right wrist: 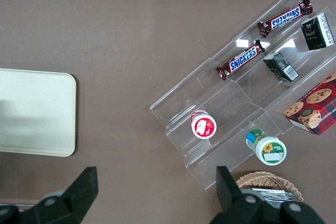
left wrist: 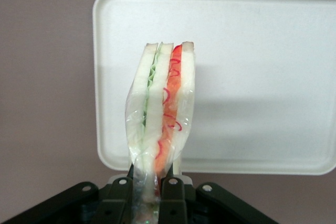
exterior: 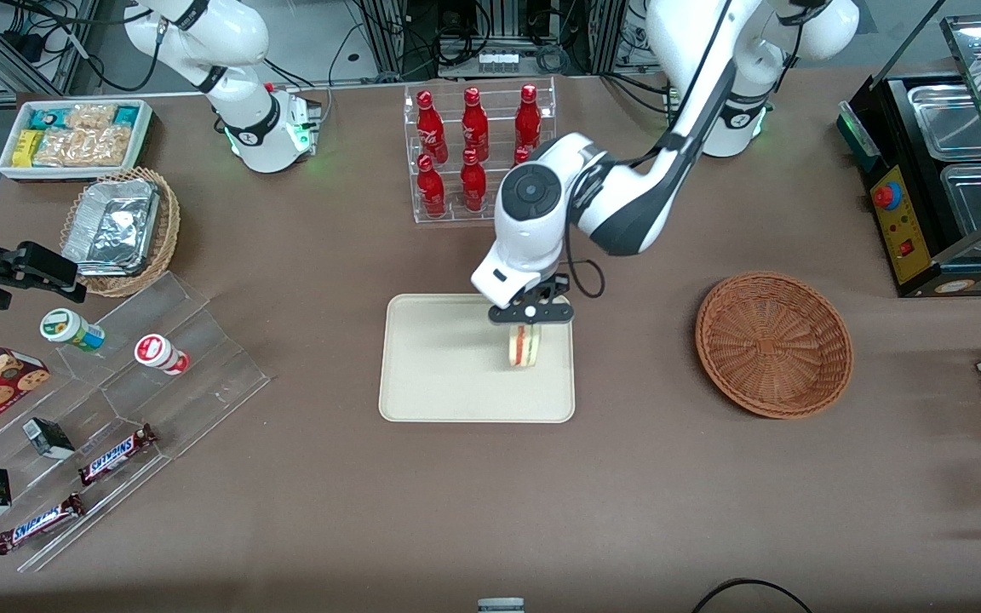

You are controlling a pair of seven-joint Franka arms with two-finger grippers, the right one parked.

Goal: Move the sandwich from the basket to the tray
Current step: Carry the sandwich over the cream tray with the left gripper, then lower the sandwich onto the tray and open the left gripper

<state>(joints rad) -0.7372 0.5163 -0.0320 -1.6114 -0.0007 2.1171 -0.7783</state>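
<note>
Sandwich [exterior: 524,345]: wrapped in clear film, white bread with green and red filling along its edge. Held edge-up in the gripper [exterior: 530,320], over the tray [exterior: 422,375], at about 3 o'clock from the tray's middle in the front view. Whether its lower end touches the tray cannot be told.

Gripper: hangs over the tray's side toward the working arm's end of the table. In the wrist view the fingers [left wrist: 170,190] are closed narrowly on the sandwich's end, film bunched between them; the sandwich [left wrist: 163,114] stands out from them over the tray [left wrist: 262,77].

Basket [exterior: 773,344]: brown wicker, well apart from the tray at 3 o'clock, toward the working arm's end. Nothing seen inside.

Tray: cream, flat, low rim; nothing lying on it apart from the held sandwich above.

Other stock: rack of red bottles [exterior: 473,145] at 12 o'clock from the tray.

Progress, judged: pickup and carry look done; basket emptied. Remaining: lower the sandwich onto the tray, let go, lift the gripper away. Release not yet made.
</note>
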